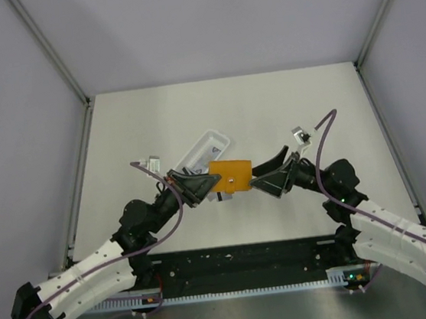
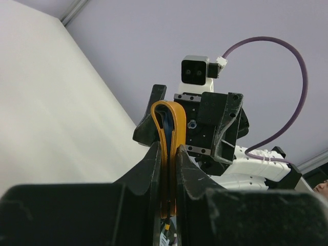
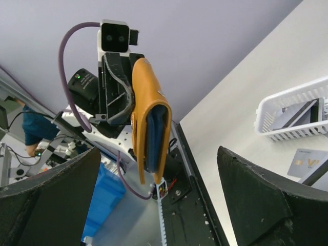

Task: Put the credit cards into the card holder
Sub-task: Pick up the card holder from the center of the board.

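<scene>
Left claw [image 2: 168, 151]: clamped on card holder [image 1: 230, 175], raised so you can load it.
Right claw [image 1: 266, 175]: apart, empty; opening seemingly faces it.

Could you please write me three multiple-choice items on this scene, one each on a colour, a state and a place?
1. The slotted plastic tray is: A white; B blue; C black.
2. The right hand is: A shut on a credit card; B out of view; C open wide, gripping nothing.
3. The flat orange-tan rectangular card holder is: A inside the tray; B clamped in the left hand, held in the air; C in the right hand.
Answers: 1 A, its slotted walls show white in the right wrist view; 2 C, its jaws stand far apart either side of the holder; 3 B, the left hand's jaws pinch its edge.
</scene>
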Controlling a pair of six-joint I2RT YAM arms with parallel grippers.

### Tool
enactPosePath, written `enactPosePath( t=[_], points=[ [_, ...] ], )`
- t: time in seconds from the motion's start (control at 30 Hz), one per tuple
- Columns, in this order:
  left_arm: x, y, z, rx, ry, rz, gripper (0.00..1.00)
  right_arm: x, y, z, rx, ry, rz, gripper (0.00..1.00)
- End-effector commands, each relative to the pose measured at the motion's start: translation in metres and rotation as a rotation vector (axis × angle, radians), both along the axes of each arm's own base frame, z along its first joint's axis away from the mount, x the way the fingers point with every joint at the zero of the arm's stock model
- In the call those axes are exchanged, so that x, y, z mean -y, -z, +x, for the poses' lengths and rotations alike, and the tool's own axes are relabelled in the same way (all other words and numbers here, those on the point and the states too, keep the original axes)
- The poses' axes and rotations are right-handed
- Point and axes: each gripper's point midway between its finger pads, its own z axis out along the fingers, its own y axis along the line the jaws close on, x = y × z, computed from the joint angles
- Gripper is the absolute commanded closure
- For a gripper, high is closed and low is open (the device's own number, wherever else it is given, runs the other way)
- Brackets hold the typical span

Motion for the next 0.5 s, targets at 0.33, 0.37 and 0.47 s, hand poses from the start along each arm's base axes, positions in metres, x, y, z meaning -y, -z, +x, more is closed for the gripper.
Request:
enactPosePath(
  t=[0.33,0.37,0.47],
  points=[
    [0.010,-0.038,-0.005,0.069,0.060,-0.127,1.00,-0.015,-0.023,-0.005,0.029,-0.053,0.117,0.73],
    [0.010,-0.039,-0.006,0.076,0.065,-0.126,1.00,-0.016,-0.024,-0.005,0.033,-0.050,0.113,0.88],
    [0.007,-0.040,-0.006,0.114,0.046,-0.095,0.71,-0.016,-0.023,-0.001,0.035,-0.027,0.037,1.00]
  ],
)
